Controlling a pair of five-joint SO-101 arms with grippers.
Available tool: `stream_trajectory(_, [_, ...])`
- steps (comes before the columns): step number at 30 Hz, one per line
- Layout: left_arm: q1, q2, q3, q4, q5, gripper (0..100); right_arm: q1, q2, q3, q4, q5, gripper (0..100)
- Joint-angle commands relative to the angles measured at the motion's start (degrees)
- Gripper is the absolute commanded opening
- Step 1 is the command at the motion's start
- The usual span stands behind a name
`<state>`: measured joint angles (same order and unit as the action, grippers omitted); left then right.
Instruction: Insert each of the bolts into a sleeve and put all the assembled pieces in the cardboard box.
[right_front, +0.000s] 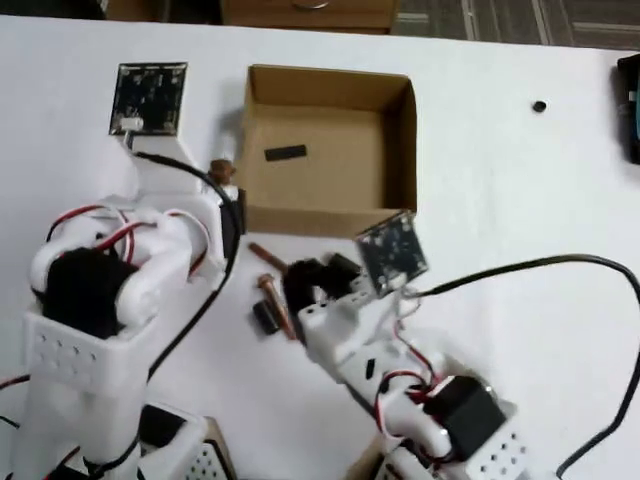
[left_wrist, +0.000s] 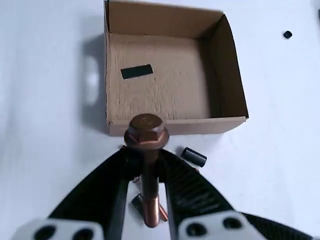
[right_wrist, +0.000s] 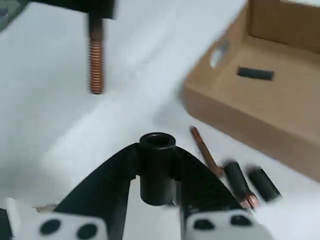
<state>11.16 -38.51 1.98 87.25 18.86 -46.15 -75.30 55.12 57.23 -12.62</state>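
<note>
held bolt (left_wrist: 146, 132): copper, hex head up, shank pointing down between the left gripper's fingers. High view puts it at the box's 9 o'clock, just beside the wall.
left gripper (left_wrist: 145, 162): fingers closed on the shank below the head, with the threaded end sticking out past them.
held sleeve (right_wrist: 157, 167): black tube, upright, open bore facing the wrist camera, with black fingers (right_wrist: 200, 185) on both sides.
right gripper (right_wrist: 157, 150): clamped on the sleeve's sides. In the high view (right_front: 300, 285) it's near the box's 6 o'clock, just off the front wall.
bolt vs sleeve: apart, not mated. The thread tip hangs clear of the table, and the left gripper is at about 11 o'clock from the right one.
box (right_front: 398, 150): cardboard, open top, at 12 o'clock from the right gripper.
boxed piece (right_front: 285, 153): black, flat on the box floor toward the 9 o'clock side. Can't tell if a bolt is inside it.
loose bolt 1 (right_front: 265, 252): lying on the table at the box's 7 o'clock, near the front wall.
loose bolt 2 (right_front: 275, 300): lying at the right gripper's 9 o'clock, just beside it.
loose sleeve (right_front: 265, 318): black, next to loose bolt 2. Touching or on it, can't tell.
speck (right_front: 539, 106): small and black, at the box's 3 o'clock, well apart.
table (right_front: 520, 350): white.
</note>
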Motion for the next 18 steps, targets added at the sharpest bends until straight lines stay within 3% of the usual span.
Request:
stream_trajectory(1, [-1.32,-3.52,0.84,-6.15,-0.70,2,-1.45,-0.40,2.11,-6.99,0.00,2.0])
stream_trajectory(13, [2.29,-11.43,14.29,-16.70,0.35,2,-1.63,-0.48,10.73,-19.03,0.00,2.0])
stream_trajectory(18, [3.25,-11.25,14.46,-17.14,7.47,2,-1.63,-0.31,11.52,-21.14,-0.44,2.0])
